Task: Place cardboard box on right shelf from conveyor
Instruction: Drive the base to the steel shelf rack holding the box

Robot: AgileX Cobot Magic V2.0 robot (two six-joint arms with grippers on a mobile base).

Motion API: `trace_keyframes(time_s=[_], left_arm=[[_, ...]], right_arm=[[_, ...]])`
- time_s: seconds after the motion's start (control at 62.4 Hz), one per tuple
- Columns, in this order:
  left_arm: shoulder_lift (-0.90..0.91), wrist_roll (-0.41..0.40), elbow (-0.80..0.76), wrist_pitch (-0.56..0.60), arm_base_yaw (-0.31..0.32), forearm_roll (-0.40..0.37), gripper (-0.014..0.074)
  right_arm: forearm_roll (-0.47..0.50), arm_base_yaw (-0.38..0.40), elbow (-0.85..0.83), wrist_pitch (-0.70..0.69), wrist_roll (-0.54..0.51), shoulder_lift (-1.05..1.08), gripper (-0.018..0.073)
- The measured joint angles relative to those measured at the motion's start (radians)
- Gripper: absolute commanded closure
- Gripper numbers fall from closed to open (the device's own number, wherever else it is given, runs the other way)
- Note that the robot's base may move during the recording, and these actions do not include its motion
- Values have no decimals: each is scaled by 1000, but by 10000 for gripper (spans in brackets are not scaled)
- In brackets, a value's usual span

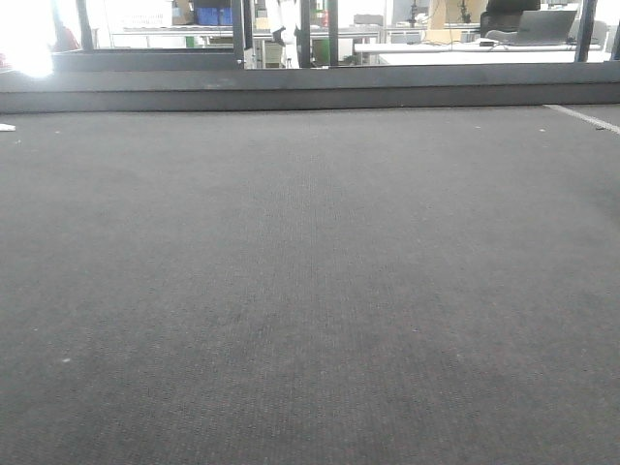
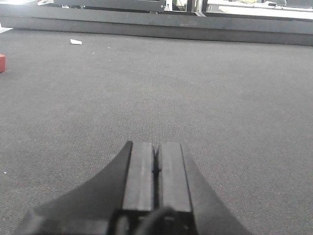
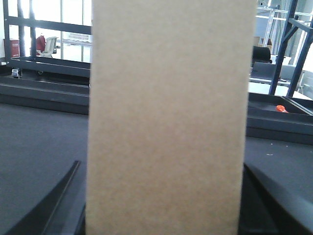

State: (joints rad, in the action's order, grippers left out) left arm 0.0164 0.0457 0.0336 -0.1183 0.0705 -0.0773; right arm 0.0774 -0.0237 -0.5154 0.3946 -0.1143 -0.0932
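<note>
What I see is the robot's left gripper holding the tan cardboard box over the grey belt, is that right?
Not quite. It is the right gripper that holds the cardboard box over the grey conveyor; the right wrist view shows the box between its fingers. The left gripper is shut with nothing in it.

Front camera sits low over the conveyor, facing its far rim. Left wrist camera looks forward over the left pincer across the same belt. Right wrist camera faces the cardboard box at close range.
</note>
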Motion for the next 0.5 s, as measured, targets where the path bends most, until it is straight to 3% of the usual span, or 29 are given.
trace_keyframes(time_s=[0.497], left_arm=[[0,0,0,0,0,0,713]], right_arm=[[0,0,0,0,0,0,503]])
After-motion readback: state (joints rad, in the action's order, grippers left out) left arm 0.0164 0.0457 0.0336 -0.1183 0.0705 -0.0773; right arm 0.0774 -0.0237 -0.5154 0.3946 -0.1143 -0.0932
